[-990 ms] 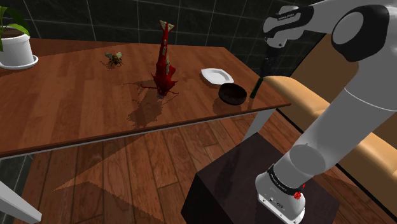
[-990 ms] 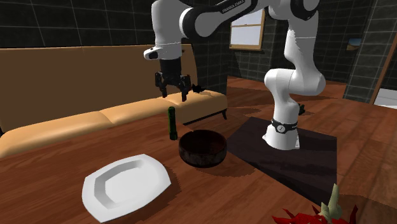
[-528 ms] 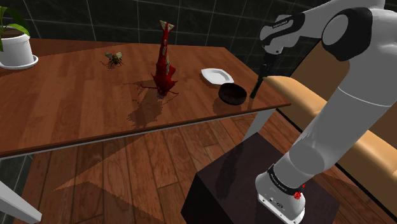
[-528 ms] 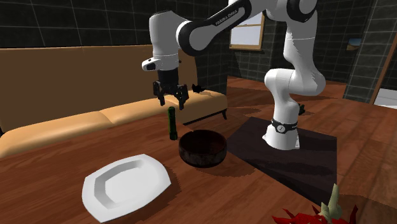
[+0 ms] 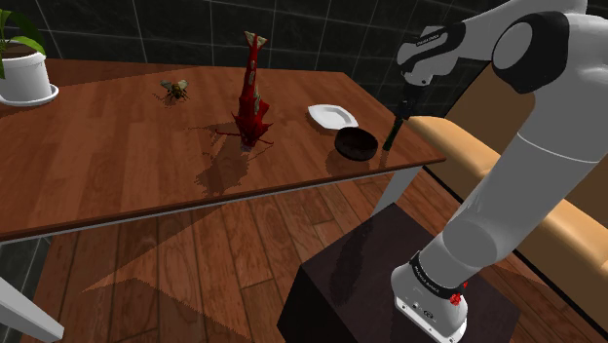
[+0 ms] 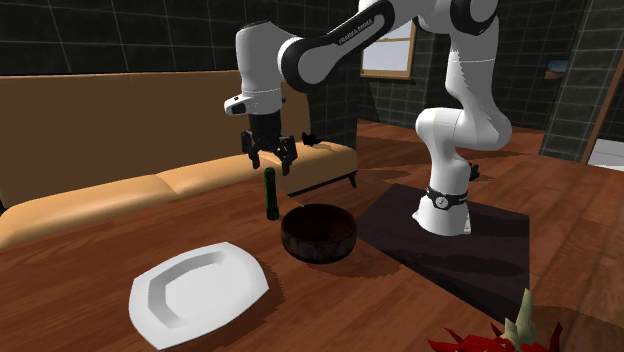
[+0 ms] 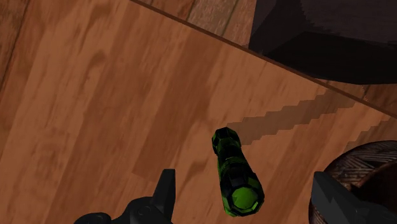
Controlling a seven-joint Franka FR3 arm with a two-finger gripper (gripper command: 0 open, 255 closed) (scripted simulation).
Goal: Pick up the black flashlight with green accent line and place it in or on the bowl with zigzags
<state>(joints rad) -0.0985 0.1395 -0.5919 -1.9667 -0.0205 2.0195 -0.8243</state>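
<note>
Table [image 5: 117, 146] of brown wood carries dark bowl [image 6: 318, 234] near its edge. Gripper [image 6: 271, 158], fingers spread wide and holding nothing, hangs just above black-green flashlight [image 6: 269, 194], which stands upright just beside bowl, under the finger gap.

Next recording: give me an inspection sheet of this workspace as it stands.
Surface: wooden table, things spread across it.
Job's things: flashlight, black and green, upright on the table beside the dark bowl, not touching it; nothing seen inside the bowl.
Clutter: white plate, tall red figure, small bug figure, potted plant.
Grippers: gripper open, hovering just above the flashlight, not touching it.
Cables: nothing seen.
Surroundings: tan sofa beyond the table, dark tiled wall, window, wooden floor, dark stand.
</note>
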